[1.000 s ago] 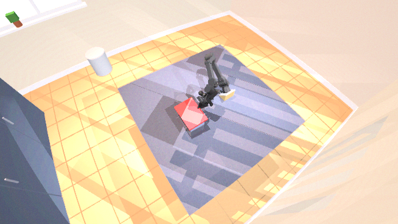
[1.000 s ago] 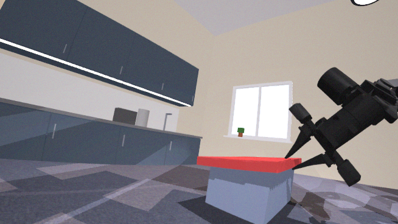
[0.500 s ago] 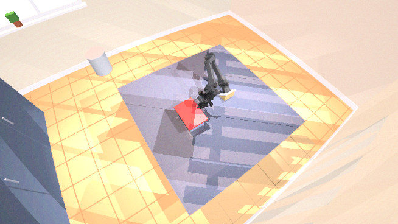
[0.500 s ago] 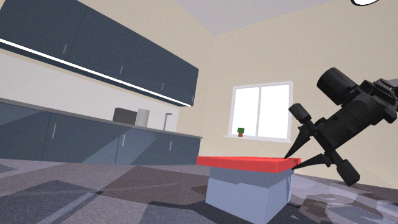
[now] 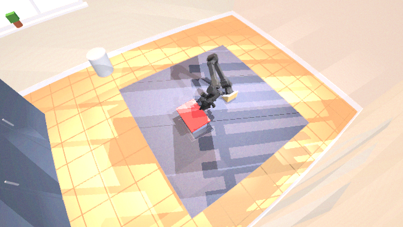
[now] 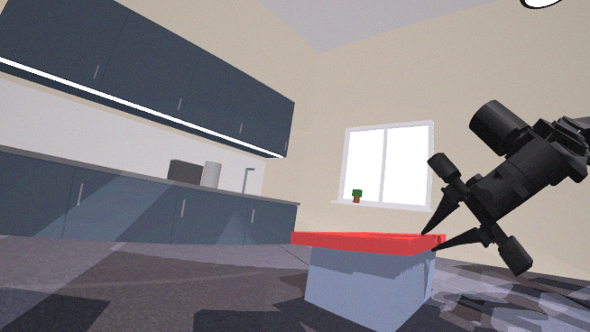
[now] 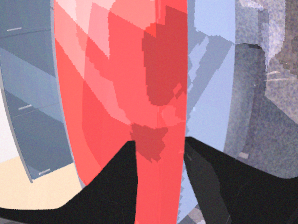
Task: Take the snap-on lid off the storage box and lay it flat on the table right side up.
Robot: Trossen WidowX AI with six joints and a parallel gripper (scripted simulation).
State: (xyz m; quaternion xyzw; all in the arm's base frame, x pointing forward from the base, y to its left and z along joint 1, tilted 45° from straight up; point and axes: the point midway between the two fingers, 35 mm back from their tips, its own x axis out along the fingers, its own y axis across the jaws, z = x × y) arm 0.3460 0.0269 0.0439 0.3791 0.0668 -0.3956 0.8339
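Observation:
The red lid (image 5: pixel 194 118) (image 6: pixel 361 243) (image 7: pixel 120 80) lies on top of the pale blue storage box (image 5: pixel 201 131) (image 6: pixel 361 289) (image 7: pixel 215 75), right side up and about level. Its rim overhangs the box walls. My gripper (image 5: pixel 201 108) (image 6: pixel 428 242) (image 7: pixel 158 145) is shut on the lid's edge on the arm's side, one fingertip on the top face and the other under the rim. It comes in slanted from above. The box stands upright. Whether the lid's far side is still snapped on cannot be told.
The box stands on a blue-grey striped surface (image 5: pixel 252 154) with tiled floor around it. The arm's pale yellow base block (image 5: pixel 230 96) is behind the gripper. A white cylinder (image 5: pixel 101 63) stands farther off, and dark blue cabinets (image 5: pixel 24 148) (image 6: pixel 135 212) line one side.

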